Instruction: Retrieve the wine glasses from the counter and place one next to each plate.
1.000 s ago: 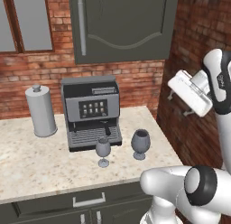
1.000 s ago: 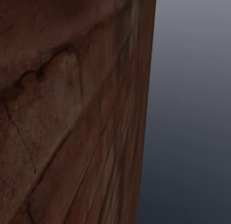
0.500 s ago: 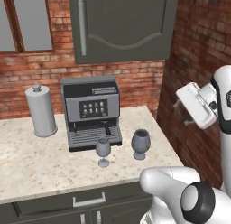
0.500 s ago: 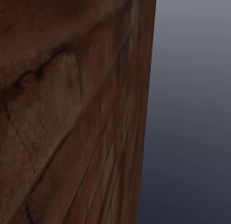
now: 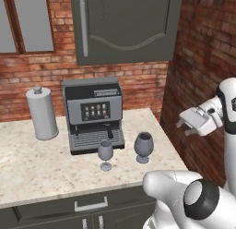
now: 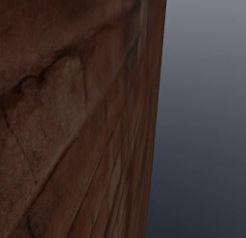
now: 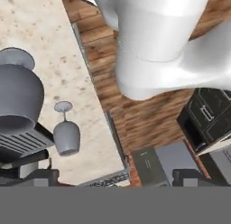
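Gripper (image 5: 183,127) sits right of the counter (image 5: 41,168), off its edge by the brick wall, jaws wide, empty. Both glasses on the counter in front of the coffee machine (image 5: 93,113): slim glass (image 5: 105,155) left, wide glass (image 5: 144,147) right, upright, apart. Canister (image 5: 41,113) further left. No legible writing on the machine's panel.

Three cameras: two on the base, one on the hand.

The left base view looks forward and down at the right end of the counter (image 5: 55,172), close enough to show the coffee machine (image 5: 93,113), both wine glasses (image 5: 105,155) and the wall cabinets above. The right base view is pressed close against a dark brick wall (image 6: 72,117). The hand view looks down along the counter's front edge (image 7: 67,74) and shares the glasses (image 7: 66,133) and the machine's drip tray with the left base view.
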{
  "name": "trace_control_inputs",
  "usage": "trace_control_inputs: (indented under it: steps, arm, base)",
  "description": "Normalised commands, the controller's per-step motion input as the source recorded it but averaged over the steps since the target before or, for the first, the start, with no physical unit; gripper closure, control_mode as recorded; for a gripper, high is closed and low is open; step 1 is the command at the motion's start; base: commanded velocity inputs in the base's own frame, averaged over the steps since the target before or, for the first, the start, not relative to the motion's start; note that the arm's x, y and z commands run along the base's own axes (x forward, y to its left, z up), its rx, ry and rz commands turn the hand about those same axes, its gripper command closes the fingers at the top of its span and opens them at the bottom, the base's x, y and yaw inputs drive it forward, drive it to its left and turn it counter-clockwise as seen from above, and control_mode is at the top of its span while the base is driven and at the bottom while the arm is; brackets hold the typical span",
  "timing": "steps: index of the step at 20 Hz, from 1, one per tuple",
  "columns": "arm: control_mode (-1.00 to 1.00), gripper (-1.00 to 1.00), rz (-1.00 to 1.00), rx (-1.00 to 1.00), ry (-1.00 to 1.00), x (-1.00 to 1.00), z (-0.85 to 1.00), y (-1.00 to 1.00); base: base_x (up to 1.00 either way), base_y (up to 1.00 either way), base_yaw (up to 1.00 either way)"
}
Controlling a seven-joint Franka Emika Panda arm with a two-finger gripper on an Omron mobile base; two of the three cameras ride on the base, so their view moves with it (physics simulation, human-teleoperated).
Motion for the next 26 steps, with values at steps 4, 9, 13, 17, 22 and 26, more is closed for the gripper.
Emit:
trace_control_inputs:
  steps: [4, 9, 13, 17, 22, 26]
  arm:
    - [-1.00, -1.00, -0.03, 0.23, 0.29, 0.00, -0.21, -0.10]
    - [-1.00, -1.00, 0.12, 0.08, -0.23, 0.00, -0.39, -0.02]
    - [-1.00, -1.00, 0.12, 0.00, -0.37, 0.00, -0.44, -0.01]
    - [-1.00, -1.00, 0.01, 0.00, -0.08, 0.10, -0.27, 0.00]
    - [-1.00, -1.00, 0.00, 0.00, -0.06, 0.08, -0.26, 0.00]
    - [-1.00, -1.00, -0.01, 0.01, -0.06, 0.01, -0.28, 0.00]
  base:
    - [0.00, 0.00, 0.00]
    - [0.00, 0.00, 0.00]
    - [0.00, 0.00, 0.00]
    - [0.00, 0.00, 0.00]
    - [0.00, 0.00, 0.00]
    - [0.00, 0.00, 0.00]
